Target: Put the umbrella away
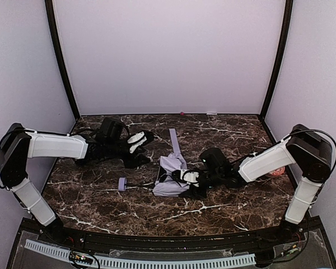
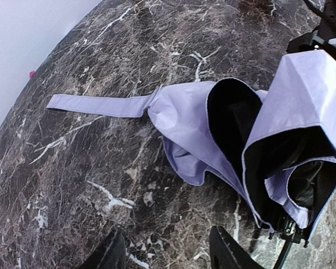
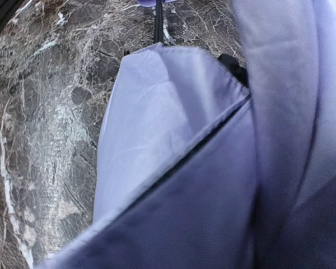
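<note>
The umbrella (image 1: 170,171) lies crumpled in the middle of the table (image 1: 229,134), its strap (image 2: 101,105) stretched out flat. The step in hand appears to be gathering it. The left hand (image 2: 168,249) hovers nearby, spread and empty. The right hand (image 1: 189,177) is buried in its folds, and I cannot tell its grip. Next, the folds likely need bunching tight for the strap.

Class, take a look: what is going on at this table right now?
Two robot arms are dealing with a loosely collapsed lavender umbrella lying on the marble table. The right gripper is pushed into its crumpled fabric; whether it grips is unclear. The left gripper hangs open, apart from it, holding nothing. The strap lies loose and unfastened.
</note>
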Controlling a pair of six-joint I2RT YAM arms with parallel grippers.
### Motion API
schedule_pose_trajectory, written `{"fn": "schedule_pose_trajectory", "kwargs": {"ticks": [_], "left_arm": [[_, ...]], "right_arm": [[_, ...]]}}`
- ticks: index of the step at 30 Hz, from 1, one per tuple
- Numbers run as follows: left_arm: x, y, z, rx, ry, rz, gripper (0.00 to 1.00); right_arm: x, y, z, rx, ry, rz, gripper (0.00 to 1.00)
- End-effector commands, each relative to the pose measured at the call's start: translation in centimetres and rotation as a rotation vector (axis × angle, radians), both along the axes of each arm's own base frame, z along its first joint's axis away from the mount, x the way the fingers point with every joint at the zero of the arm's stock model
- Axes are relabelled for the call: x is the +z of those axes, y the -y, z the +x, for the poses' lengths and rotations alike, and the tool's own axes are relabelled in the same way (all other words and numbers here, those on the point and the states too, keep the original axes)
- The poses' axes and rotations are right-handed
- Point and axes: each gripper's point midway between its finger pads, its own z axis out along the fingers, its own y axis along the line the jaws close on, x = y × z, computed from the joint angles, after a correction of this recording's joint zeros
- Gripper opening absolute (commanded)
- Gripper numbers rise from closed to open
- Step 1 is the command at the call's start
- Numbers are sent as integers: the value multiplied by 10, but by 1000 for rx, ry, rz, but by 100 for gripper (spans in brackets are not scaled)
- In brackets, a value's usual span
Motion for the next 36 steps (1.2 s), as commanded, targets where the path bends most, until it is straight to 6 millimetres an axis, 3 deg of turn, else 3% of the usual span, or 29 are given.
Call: {"fn": "schedule_pose_trajectory", "kwargs": {"ticks": [1, 3, 6, 11, 15, 19, 25, 27, 30, 34, 36], "left_arm": [[37, 9, -23, -61, 11, -102, 53], [54, 21, -50, -170, 63, -122, 51], [53, 45, -97, -370, 127, -95, 48], [42, 71, -129, -533, 42, -90, 53], [24, 85, -158, -654, 120, -20, 60], [23, 93, -140, -576, 298, 19, 66], [5, 97, -95, -391, 405, 105, 62], [1, 96, -83, -330, 413, 117, 55], [6, 99, -84, -317, 409, 78, 39], [21, 104, -88, -310, 392, -9, 1], [34, 104, -92, -307, 375, -61, 0]], "right_arm": [[-6, 4, 3, -43, -40, -15, 66], [0, 1, 1, -35, -53, 3, 72], [9, -1, 1, -33, -50, 39, 74], [22, -4, 4, -37, -63, 104, 72], [20, -4, 4, -38, -81, 101, 68], [18, -4, 4, -40, -94, 102, 65], [22, -6, 2, -27, -90, 113, 61], [23, -6, 3, -27, -86, 115, 61], [21, -5, 1, -21, -89, 114, 60], [17, -6, -1, -11, -99, 106, 57], [14, -4, -2, -11, -100, 94, 55]]}}
